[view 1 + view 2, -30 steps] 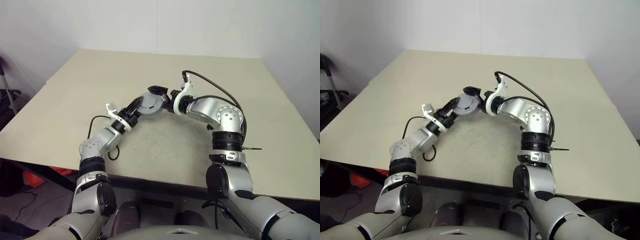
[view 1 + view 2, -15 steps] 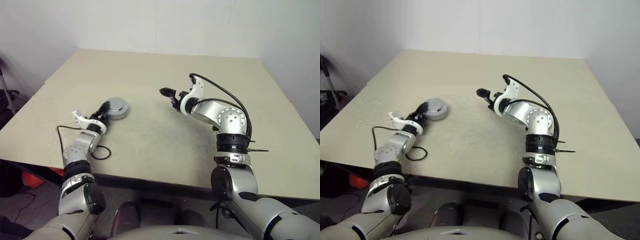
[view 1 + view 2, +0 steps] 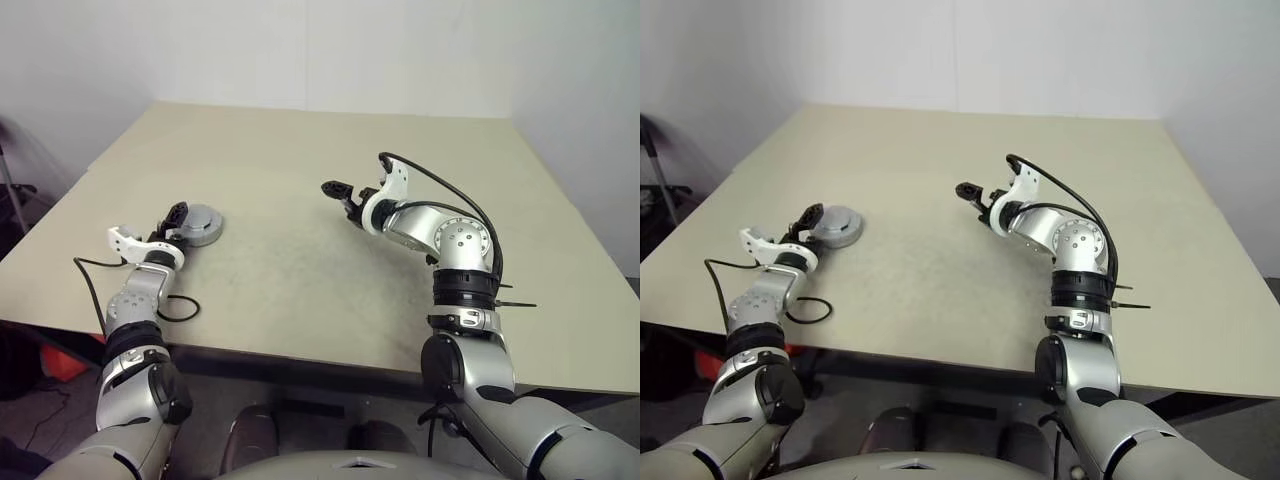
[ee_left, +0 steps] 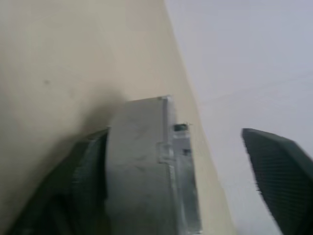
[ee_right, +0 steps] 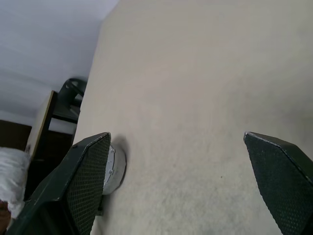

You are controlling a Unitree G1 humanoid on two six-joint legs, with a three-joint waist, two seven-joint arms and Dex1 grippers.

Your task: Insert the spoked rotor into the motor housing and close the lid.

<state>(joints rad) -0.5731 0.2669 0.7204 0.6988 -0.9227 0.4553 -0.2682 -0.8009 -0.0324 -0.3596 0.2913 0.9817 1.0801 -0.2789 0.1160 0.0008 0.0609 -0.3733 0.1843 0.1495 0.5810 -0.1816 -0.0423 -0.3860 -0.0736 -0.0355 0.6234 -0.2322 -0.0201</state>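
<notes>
Motor housing (image 3: 203,224) sits flat on the beige tabletop (image 3: 330,270), at about 9 o'clock in the head views, near the left edge. It looks like a closed round grey metal puck: smooth top, low straight side wall, a small notched tab on the rim in the left wrist view (image 4: 146,181); windings not visible. Left gripper (image 3: 178,215) is right at its 9 o'clock side, one finger against the wall, the other standing well off, jaws wide, not clamped. Right gripper (image 3: 338,190) hovers around table centre, well apart from the housing, jaws wide, holding nothing.
</notes>
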